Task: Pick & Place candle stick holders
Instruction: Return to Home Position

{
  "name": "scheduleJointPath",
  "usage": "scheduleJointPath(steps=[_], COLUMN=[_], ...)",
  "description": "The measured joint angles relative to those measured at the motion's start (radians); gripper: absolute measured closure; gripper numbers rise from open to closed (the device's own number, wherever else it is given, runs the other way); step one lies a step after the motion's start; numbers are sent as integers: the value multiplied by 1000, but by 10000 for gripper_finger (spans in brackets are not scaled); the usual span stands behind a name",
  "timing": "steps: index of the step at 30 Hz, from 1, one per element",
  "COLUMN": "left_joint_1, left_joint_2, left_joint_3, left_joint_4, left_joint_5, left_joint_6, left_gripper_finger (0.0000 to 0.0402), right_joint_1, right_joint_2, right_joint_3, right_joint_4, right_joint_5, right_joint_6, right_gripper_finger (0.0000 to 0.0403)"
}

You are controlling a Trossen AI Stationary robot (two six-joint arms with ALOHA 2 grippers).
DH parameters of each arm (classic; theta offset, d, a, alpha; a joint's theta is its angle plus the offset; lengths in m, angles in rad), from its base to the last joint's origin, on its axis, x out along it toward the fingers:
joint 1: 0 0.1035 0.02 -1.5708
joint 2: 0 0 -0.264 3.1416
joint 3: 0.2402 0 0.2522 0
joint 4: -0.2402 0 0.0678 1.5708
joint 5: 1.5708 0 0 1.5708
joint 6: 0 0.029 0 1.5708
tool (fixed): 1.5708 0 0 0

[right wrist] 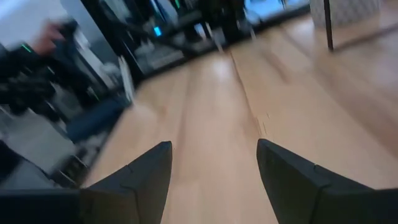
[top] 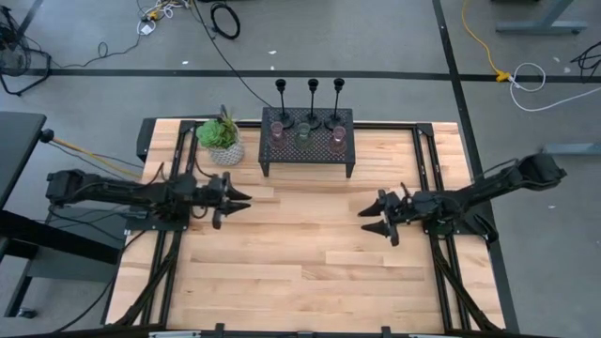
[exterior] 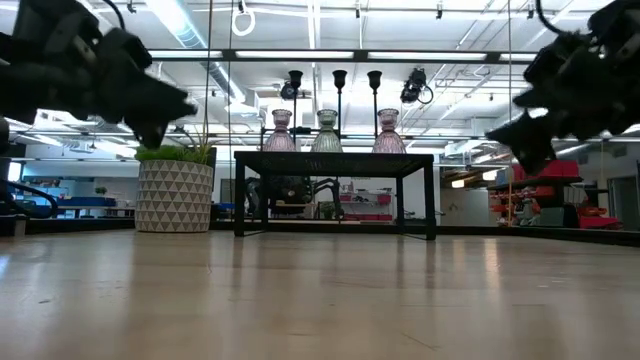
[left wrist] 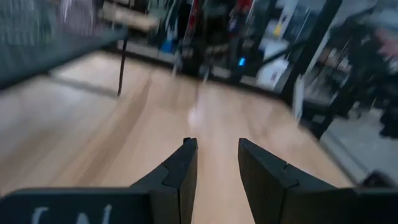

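Three slim black stems (top: 311, 95) stand in a row along the far edge of the black mesh rack (top: 307, 150), and show in the low view (exterior: 339, 90). Three tinted glass cups stand on the rack's top: a pinkish one (top: 278, 132), an olive one (top: 303, 135) and a pinkish one (top: 337, 137); the low view shows them too (exterior: 327, 131). My left gripper (top: 246, 199) is open and empty above the table, left of the middle. My right gripper (top: 363, 219) is open and empty, right of the middle. Both are nearer than the rack.
A green plant in a white patterned pot (top: 222, 139) stands left of the rack. Bare wooden table (top: 300, 253) lies between the two grippers and toward the near edge. Black frame rails (top: 169, 253) run along the table's left and right sides.
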Motion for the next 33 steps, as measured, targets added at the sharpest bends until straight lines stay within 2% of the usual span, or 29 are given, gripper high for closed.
scheduleJointPath(steps=[11, 22, 29, 33], left_joint_1=[-34, -55, -78, -78], left_joint_2=[-371, -657, -667, -667], left_joint_3=[-1, -1, -2, -2], left_joint_4=[-1, -1, 35, 30], left_joint_5=[0, 0, 0, 0], left_joint_6=[0, 0, 0, 0], left_gripper_finger=[282, 282, 282, 282], right_joint_1=[0, 0, 0, 4], right_joint_2=[-365, -686, -879, -877], right_joint_3=[0, 0, 0, 0], right_joint_4=[-2, -1, -5, 79], right_joint_5=[0, 1, 1, 6], right_joint_6=[0, 0, 0, -1], right_gripper_finger=[167, 167, 167, 167])
